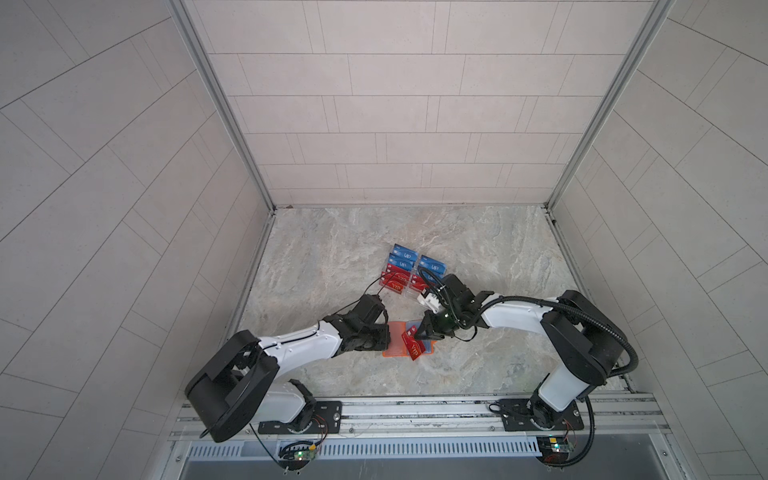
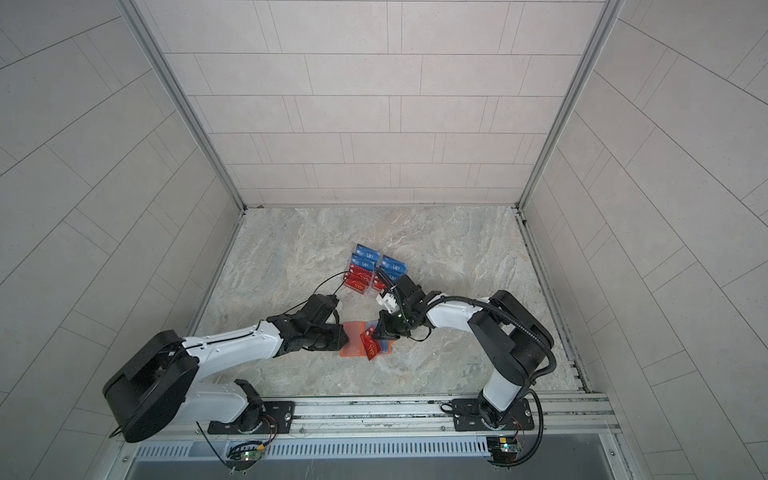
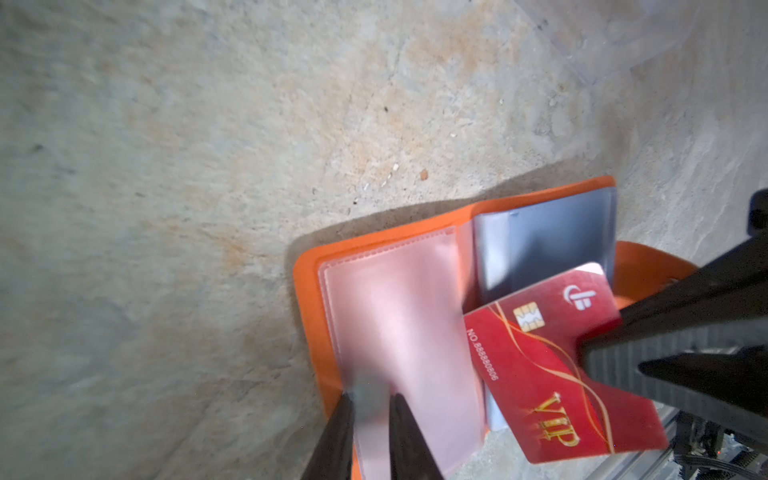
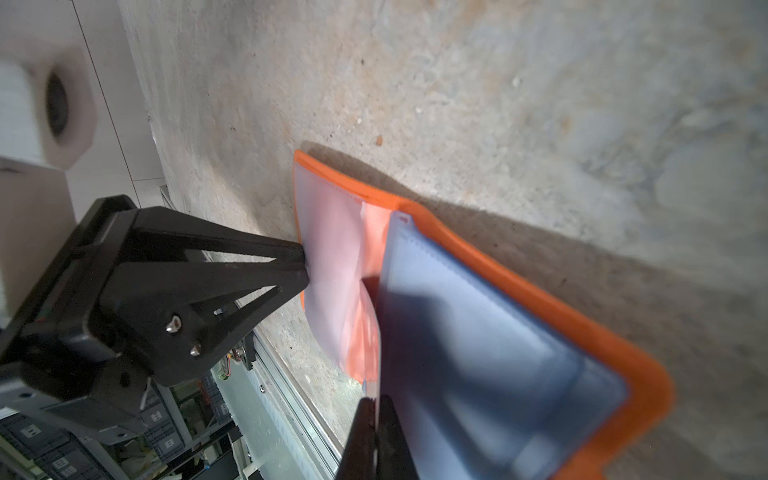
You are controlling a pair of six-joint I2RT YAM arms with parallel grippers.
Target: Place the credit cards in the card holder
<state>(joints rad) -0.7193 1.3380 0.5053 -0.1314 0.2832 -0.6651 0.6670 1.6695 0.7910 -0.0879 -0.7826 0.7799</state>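
Note:
The orange card holder [image 1: 392, 353] [image 2: 351, 352] lies open on the marble table, with clear sleeves inside. My left gripper [image 1: 388, 337] [image 2: 346, 336] [image 3: 372, 401] is slightly open at the flat pinkish sleeve [image 3: 399, 316] on the holder's left half [image 3: 307, 299]. My right gripper [image 1: 417, 332] [image 2: 376, 332] [image 4: 376, 405] is shut on a red credit card [image 1: 411, 345] [image 2: 370, 348] [image 3: 540, 374] with gold VIP lettering. It holds the card tilted over the bluish sleeve [image 4: 498, 353] of the right half. More credit cards, blue and red, stand in clear racks [image 1: 399, 270] [image 2: 363, 268] behind.
Two clear acrylic tiered racks [image 1: 430, 268] [image 2: 392, 268] stand side by side just behind the right wrist. A corner of one rack [image 3: 602, 41] shows in the left wrist view. A metal rail [image 1: 415, 409] runs along the front edge. Tiled walls close in three sides.

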